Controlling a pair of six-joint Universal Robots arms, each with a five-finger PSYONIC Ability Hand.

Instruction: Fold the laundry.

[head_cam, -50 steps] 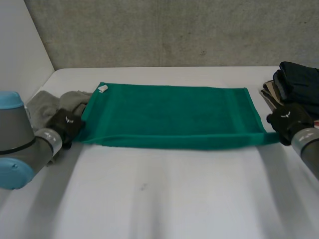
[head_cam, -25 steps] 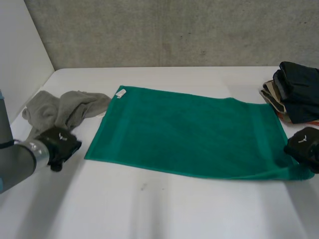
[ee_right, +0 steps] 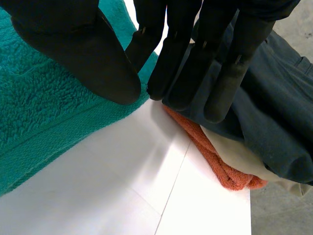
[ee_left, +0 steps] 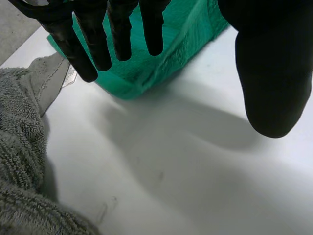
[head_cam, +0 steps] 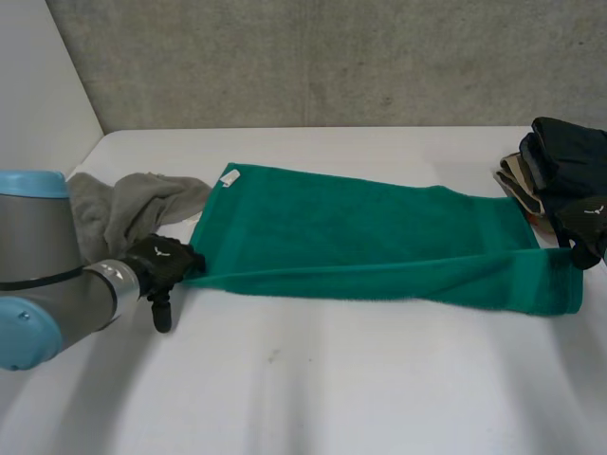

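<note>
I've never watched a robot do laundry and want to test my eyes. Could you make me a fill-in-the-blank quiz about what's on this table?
1. The towel lying between the left hand and the right hand is ___.
2. The crumpled cloth beside the left hand is ___.
3. The towel's small white label sits at its far ___ corner.
4. The table is ___.

Missing words: green; grey; left; white.

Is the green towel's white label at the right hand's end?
No: the white label sits at the green towel's far corner by the grey cloth.
</note>
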